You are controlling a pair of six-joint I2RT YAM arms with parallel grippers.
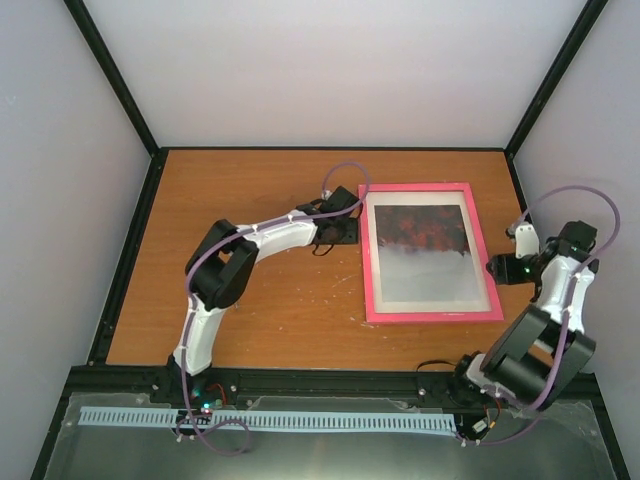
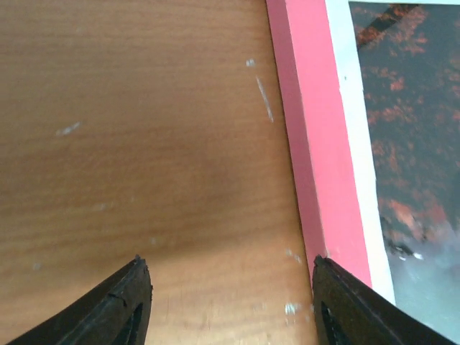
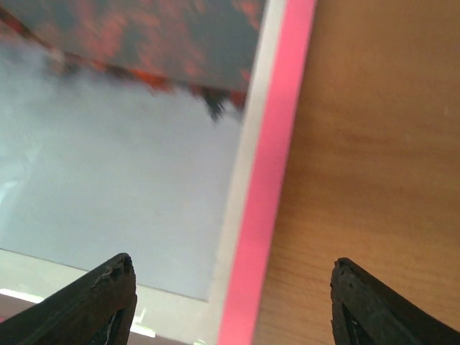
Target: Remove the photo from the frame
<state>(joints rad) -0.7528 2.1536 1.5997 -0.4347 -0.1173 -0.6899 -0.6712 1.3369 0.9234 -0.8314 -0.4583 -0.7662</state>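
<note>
Face-up frame before removal of the photo. At left, the left fingers (image 2: 118,309) stand spread over the bare desk (image 1: 280,320), pinching nothing; the right-hand one sits at the outer left edge of the frame (image 1: 430,315), near the middle of that edge, though contact cannot be confirmed. The frame lies flat on the right half of the desk, its pink border uppermost. Inside it, a pale mat (image 2: 352,108) surrounds the photo (image 1: 420,250), whose dark red-and-black end points away from the arms and whose grey-white end points toward them. At right, the right fingers (image 3: 100,309) are likewise spread and hold nothing; they straddle the frame's right border, one over the photo and one over the desk. The frame is probably light, thin and stiff, so it is best gripped across its border at an edge. The photo is probably a thin, smooth sheet that creases easily. Since its back is hidden against the desk, access likely requires lifting or turning the frame, then taking the photo by an edge.
</note>
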